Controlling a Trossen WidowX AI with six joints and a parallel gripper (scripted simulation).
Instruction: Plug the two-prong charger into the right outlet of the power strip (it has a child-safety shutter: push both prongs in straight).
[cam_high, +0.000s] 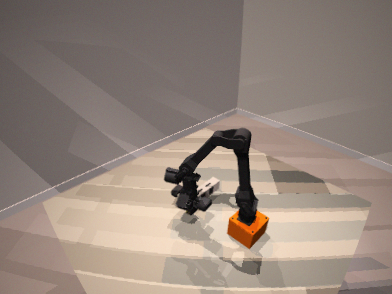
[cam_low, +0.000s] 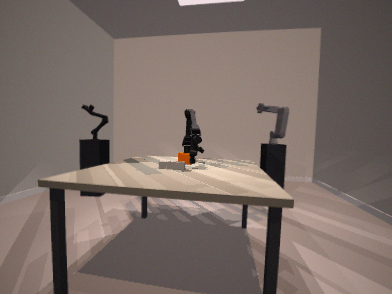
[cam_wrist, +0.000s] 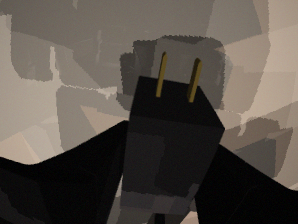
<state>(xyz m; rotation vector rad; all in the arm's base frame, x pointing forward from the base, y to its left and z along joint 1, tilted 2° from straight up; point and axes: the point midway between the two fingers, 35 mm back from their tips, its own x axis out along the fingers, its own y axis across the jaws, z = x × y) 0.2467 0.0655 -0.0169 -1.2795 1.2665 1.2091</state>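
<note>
The black two-prong charger fills the lower middle of the wrist view, its two brass prongs pointing toward the top of the view. My gripper is shut on the charger body, one finger on each side. It is low over the table; I cannot tell whether the charger touches it. The pale power strip lies beside the gripper in the top and exterior views, partly hidden behind it in the top view. Its outlets are too small to make out, and it is not in the wrist view.
The orange base block carries my arm, close to the power strip. The wooden table has striped light and shadows on it. Two other arms stand on dark pedestals beyond the table.
</note>
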